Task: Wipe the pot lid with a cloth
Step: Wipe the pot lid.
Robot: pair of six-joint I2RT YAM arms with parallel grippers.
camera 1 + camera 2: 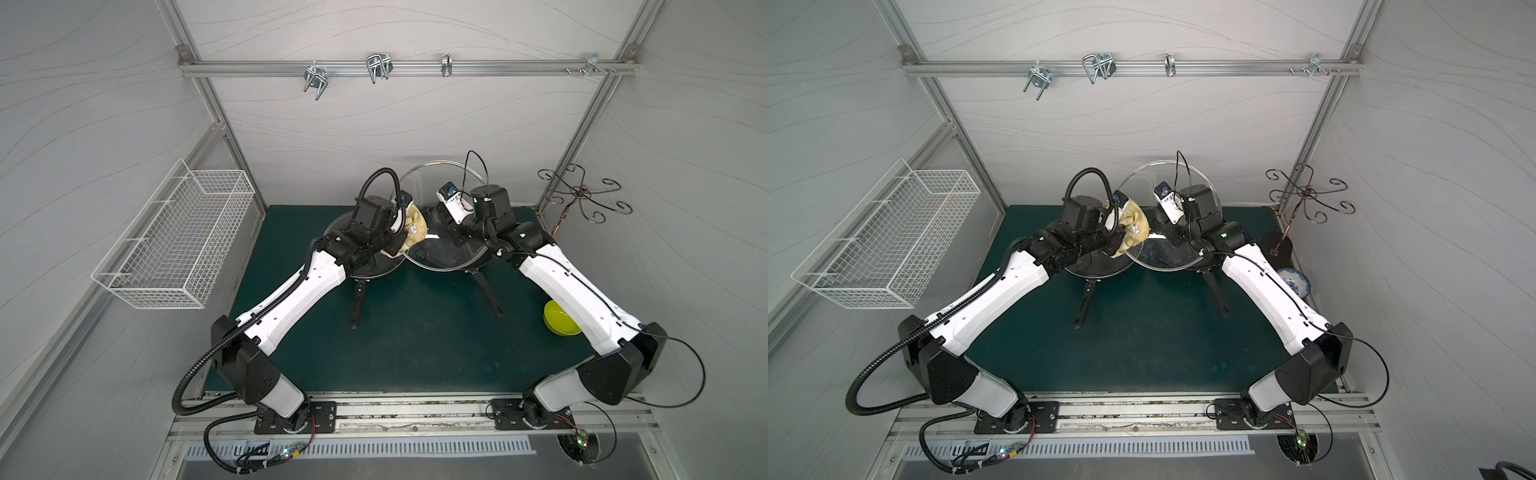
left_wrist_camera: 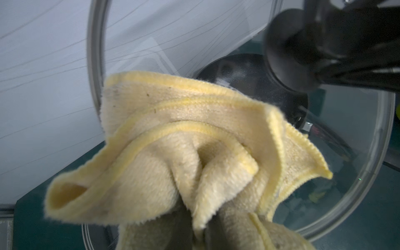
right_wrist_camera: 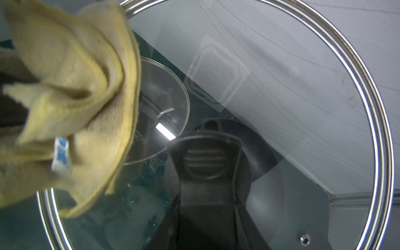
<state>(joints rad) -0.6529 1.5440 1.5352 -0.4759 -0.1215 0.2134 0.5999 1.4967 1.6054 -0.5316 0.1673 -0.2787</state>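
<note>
cloth: pale yellow terry rag (image 1: 415, 226) (image 1: 1133, 228), greyish stains, bunched up; a small white-and-blue tag hangs off it in the right wrist view (image 3: 71, 97).
cloth position: sticks out past the tips of the left gripper, between the two grippers, raised off the mat.
left gripper: (image 1: 404, 233) jaws closed tight on the cloth's gathered end; fingers mostly buried in fabric in the left wrist view (image 2: 184, 151).
pot lid: round glass, steel rim (image 1: 420, 185) (image 1: 1142, 183), lifted and tilted, glass face turned toward the left gripper (image 2: 357, 164).
cloth vs lid: cloth lies over the rim stretch nearest the left gripper (image 3: 281, 86); it looks pressed to the glass, but contact is not certain.
right gripper: (image 1: 442, 224) partly closed round the lid's black knob (image 2: 287, 54) and carrying the lid; the jaws are hard to separate from the knob.
pan: dark frying pan (image 1: 471, 266) below the right gripper, its handle pointing back toward the arm bases.
second pan: (image 1: 374, 268) under the left gripper's wrist, with a smaller glass lid (image 3: 164, 97) resting on it.
mat: dark green (image 1: 415, 345), beneath both grippers.
bowl: yellow-green (image 1: 557, 322), much nearer the arm bases than the right gripper, beside that arm's forearm.
wire basket: white (image 1: 174, 241), on the wall well outboard of the left gripper.
hook stand: curled metal (image 1: 582, 195), outboard of the right gripper.
</note>
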